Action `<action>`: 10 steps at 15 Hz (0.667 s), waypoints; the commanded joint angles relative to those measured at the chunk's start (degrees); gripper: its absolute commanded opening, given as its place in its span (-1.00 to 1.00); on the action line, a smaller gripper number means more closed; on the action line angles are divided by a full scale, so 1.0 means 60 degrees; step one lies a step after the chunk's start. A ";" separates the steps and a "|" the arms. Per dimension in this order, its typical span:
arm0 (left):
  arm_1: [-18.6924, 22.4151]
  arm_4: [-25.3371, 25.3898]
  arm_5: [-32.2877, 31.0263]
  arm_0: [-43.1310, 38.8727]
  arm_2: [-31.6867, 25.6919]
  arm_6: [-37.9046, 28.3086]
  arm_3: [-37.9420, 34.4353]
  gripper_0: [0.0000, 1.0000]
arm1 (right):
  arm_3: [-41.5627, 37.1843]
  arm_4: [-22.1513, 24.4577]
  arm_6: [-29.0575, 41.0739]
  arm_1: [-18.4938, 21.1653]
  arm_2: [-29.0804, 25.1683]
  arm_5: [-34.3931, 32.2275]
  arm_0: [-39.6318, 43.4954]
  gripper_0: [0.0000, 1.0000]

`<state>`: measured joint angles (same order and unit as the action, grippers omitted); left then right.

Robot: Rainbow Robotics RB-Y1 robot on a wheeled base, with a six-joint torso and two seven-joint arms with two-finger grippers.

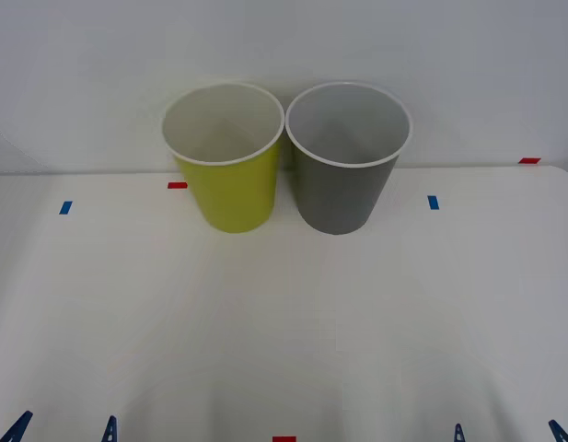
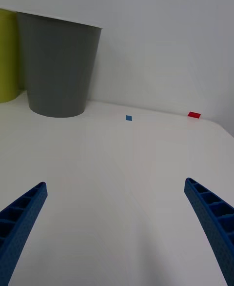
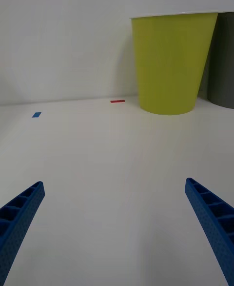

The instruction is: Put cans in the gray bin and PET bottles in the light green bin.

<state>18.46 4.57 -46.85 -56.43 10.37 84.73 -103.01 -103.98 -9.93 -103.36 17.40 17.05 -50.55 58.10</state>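
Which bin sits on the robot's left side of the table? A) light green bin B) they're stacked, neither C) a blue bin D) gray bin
A. In the front view the light green bin stands upright to the left of the gray bin, side by side at the far edge of the table, not stacked.

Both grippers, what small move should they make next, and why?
Probably hold: both the left gripper and right gripper sit open at the near table edge, and the light green bin and gray bin stand upright at the back.
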 commanded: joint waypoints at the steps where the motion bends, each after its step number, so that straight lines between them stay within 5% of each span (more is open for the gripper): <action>1: 0.0000 0.0000 0.0000 0.0000 0.0000 0.0000 0.0000 1.00 | 0.0000 0.0000 0.0001 0.0000 0.0000 0.0002 0.0000 0.94; 10: 0.0000 0.0000 0.0000 0.0000 0.0000 0.0000 0.0000 1.00 | 0.0000 0.0000 0.0001 0.0000 0.0000 0.0002 0.0000 0.95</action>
<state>18.46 4.57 -46.85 -56.43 10.37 84.73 -103.01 -103.98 -9.93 -103.36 17.40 17.05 -50.54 58.10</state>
